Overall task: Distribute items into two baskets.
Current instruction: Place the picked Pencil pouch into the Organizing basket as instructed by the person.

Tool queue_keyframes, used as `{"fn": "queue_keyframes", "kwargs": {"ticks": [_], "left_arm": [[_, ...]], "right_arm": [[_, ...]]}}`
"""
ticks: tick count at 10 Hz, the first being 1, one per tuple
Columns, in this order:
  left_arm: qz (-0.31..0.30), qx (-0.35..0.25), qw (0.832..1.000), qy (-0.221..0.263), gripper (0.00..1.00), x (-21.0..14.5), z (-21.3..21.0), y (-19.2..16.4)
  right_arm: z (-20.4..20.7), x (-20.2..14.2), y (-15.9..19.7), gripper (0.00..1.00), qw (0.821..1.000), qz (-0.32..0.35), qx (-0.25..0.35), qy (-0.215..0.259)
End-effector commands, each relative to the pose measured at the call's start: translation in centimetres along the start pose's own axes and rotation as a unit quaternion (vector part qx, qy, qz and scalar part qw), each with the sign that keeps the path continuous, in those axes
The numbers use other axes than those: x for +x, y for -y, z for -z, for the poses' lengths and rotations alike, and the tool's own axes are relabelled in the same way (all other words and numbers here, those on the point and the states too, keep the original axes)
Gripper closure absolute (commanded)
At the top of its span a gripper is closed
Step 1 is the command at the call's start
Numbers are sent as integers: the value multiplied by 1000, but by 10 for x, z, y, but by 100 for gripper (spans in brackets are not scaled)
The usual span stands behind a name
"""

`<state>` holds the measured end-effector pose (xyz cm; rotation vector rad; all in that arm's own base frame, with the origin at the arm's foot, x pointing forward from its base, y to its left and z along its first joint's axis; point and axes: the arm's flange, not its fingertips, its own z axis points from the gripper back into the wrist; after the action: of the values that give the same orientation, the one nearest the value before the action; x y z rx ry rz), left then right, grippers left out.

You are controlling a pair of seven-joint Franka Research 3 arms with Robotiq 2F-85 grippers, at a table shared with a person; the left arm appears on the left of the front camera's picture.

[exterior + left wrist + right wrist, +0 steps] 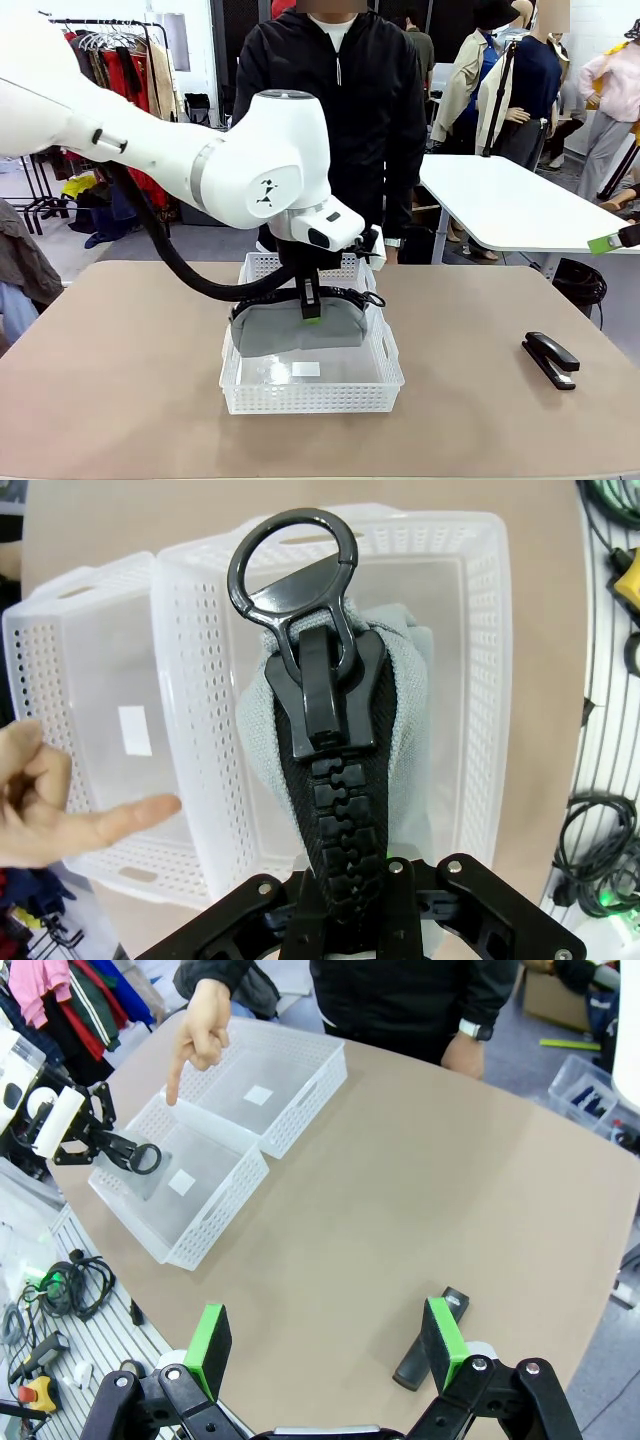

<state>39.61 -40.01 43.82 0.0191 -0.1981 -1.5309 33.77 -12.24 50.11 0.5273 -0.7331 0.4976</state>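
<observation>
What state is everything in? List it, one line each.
Pouch: zipped, hanging over near basket.
Left gripper: shut on pouch.
Right gripper: open, empty.
Stapler: closed, lying on table.
Far basket: empty.
Person's hand: index finger pointing at baskets.

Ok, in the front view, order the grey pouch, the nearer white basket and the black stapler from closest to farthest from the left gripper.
1. The grey pouch, held in the left gripper.
2. The nearer white basket, directly beneath it.
3. The black stapler, far off to the right.
</observation>
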Motion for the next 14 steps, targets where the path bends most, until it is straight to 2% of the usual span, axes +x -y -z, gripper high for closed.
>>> {"fn": "queue_keyframes", "kwargs": {"ticks": [1, 4, 9, 14], "left_arm": [[1, 11, 1000, -3, 100, 12, 7, -4], [14, 26, 1000, 8, 100, 17, 23, 2], [25, 11, 1000, -10, 100, 24, 62, 9], [20, -4, 1000, -14, 100, 22, 78, 10]], "right_arm": [[0, 0, -1, 0, 1000, -2, 3, 2], [0, 0, -1, 0, 1000, -2, 3, 2], [0, 0, -1, 0, 1000, -2, 3, 2], [0, 0, -1, 0, 1000, -2, 3, 2]]}}
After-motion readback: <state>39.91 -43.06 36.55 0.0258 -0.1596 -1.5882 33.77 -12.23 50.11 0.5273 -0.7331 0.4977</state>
